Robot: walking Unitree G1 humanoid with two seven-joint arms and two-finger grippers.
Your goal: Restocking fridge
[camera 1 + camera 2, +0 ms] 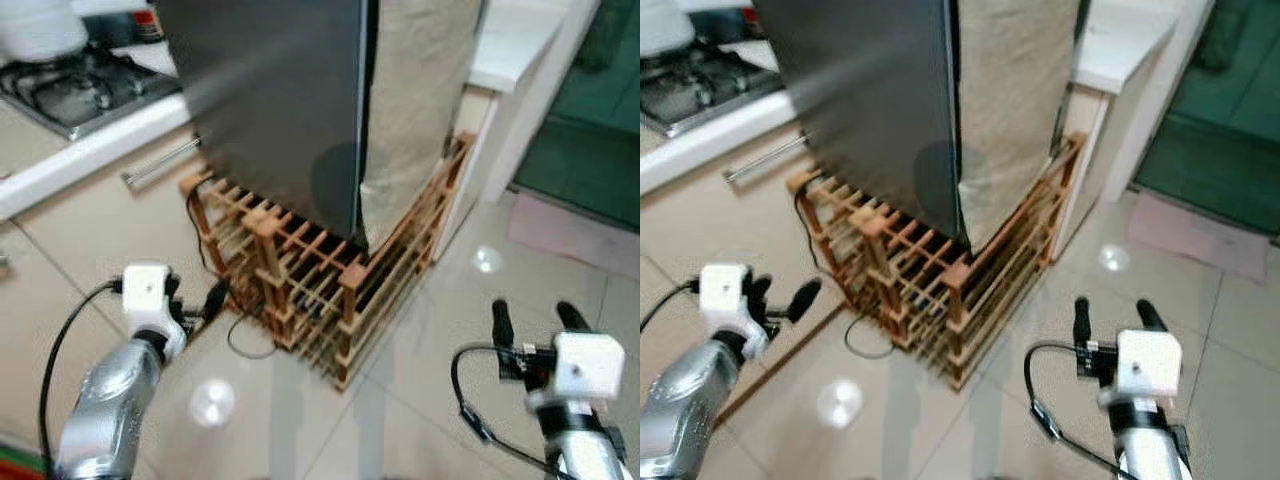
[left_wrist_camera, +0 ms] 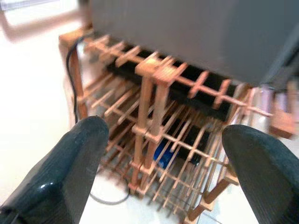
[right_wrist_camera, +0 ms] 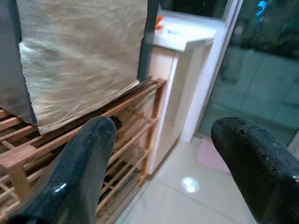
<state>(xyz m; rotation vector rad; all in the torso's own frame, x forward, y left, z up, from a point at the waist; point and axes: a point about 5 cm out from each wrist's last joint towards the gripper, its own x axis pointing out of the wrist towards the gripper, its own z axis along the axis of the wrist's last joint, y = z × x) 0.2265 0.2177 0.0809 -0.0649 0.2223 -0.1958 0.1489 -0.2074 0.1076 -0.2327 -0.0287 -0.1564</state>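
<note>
Wooden slats first: a lattice rack (image 1: 330, 280) sits on the tiled floor (image 1: 420, 400), tucked against the base of the kitchen cabinets, and it carries the dark grey fridge (image 1: 270, 110) on its top frame. That lifts the fridge off the floor and leaves the shelves beneath free for storage. A beige woven cover (image 1: 415, 100) hangs down the fridge's side to the rack's top edge, probably to shield that panel. A black cable (image 1: 240, 345) drops from the rack's left corner and loops on the tiles beside it. Something blue (image 2: 163, 154) sits deep inside the lattice; what it is I cannot tell. To the left, a gas hob (image 1: 75, 85) is set into the white countertop (image 1: 90, 150), with a drawer handle (image 1: 160, 162) below it.

Now the arms. The door is closed, and there are no groceries near either gripper, so by my read this is the approach, with restocking not begun. The left gripper (image 1: 195, 303) is raised in front of the rack's left corner, pointing at the lattice, clear of it, fingers spread wide with nothing between them. The right gripper (image 1: 538, 320) is held up over bare tiles, well apart from the rack's right corner, its two fingers pointing upward and likewise spread and empty. Both forearms sit low and level, elbows tucked, a ready carry posture. The next move likely calls for lifting a gripper to the door's edge, well above where both are now.
</note>
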